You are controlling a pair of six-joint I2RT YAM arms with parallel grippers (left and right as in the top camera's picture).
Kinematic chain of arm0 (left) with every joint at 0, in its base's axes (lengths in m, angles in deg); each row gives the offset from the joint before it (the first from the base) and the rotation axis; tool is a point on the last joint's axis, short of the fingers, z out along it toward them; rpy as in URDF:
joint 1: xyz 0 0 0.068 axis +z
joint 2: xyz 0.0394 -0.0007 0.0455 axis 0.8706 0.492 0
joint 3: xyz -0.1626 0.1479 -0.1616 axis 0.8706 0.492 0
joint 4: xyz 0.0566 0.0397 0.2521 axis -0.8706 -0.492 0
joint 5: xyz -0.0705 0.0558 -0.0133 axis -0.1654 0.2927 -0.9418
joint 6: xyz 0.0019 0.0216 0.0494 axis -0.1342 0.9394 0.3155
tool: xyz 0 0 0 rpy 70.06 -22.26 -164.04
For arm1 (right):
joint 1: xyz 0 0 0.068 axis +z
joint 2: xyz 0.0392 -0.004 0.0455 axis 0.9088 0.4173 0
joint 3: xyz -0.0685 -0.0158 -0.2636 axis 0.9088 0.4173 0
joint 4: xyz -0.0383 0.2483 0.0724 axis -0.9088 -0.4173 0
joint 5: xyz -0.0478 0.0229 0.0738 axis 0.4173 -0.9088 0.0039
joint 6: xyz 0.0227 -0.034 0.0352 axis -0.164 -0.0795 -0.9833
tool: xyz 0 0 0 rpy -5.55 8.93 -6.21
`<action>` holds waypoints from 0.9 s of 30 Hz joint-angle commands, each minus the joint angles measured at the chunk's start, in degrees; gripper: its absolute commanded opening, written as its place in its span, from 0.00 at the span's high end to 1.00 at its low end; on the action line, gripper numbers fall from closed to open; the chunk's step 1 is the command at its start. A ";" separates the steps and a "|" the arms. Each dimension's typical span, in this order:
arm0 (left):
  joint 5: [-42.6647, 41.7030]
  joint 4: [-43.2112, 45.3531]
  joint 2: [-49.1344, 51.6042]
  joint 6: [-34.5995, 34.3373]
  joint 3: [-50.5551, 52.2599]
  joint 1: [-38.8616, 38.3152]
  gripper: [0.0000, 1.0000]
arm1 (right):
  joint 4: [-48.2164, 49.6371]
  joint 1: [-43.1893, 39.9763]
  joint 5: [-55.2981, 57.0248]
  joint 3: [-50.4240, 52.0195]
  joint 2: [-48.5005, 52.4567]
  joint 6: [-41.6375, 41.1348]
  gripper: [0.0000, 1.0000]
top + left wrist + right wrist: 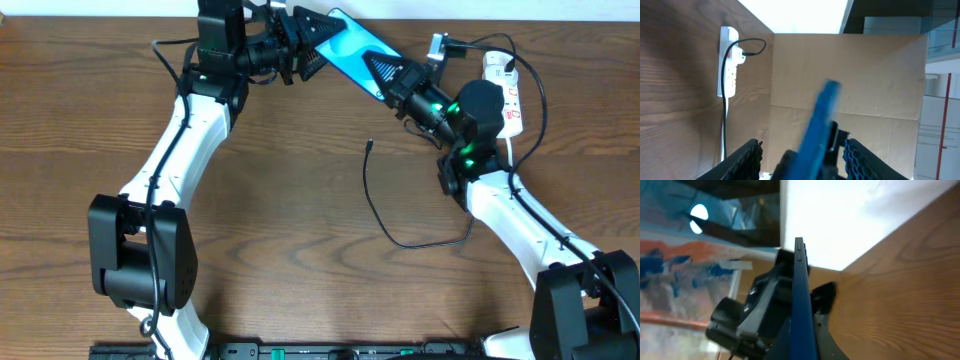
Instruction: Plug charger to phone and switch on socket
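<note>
The phone (347, 48), blue screen up, is held above the table's far edge. My right gripper (392, 78) is shut on its right end; in the right wrist view the phone (802, 300) stands edge-on between the fingers (805, 342). My left gripper (308, 47) is open, its fingers spread either side of the phone's left end without touching it; the left wrist view shows the phone (819, 125) between the wide fingers (805, 157). The charger (385, 215) lies loose on the table, its plug tip (370, 145) pointing away. The socket (506, 95) lies at the far right.
The socket (728, 62), with a black plug and a white cord, shows in the left wrist view on the wooden table. A small metal bracket on my right gripper sits near the socket. Bare wood (290, 220) lies between the arms.
</note>
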 commanded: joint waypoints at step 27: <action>-12.98 0.26 -0.68 6.84 -1.60 -0.96 0.45 | -8.26 11.93 22.58 -0.24 -0.37 -11.72 0.98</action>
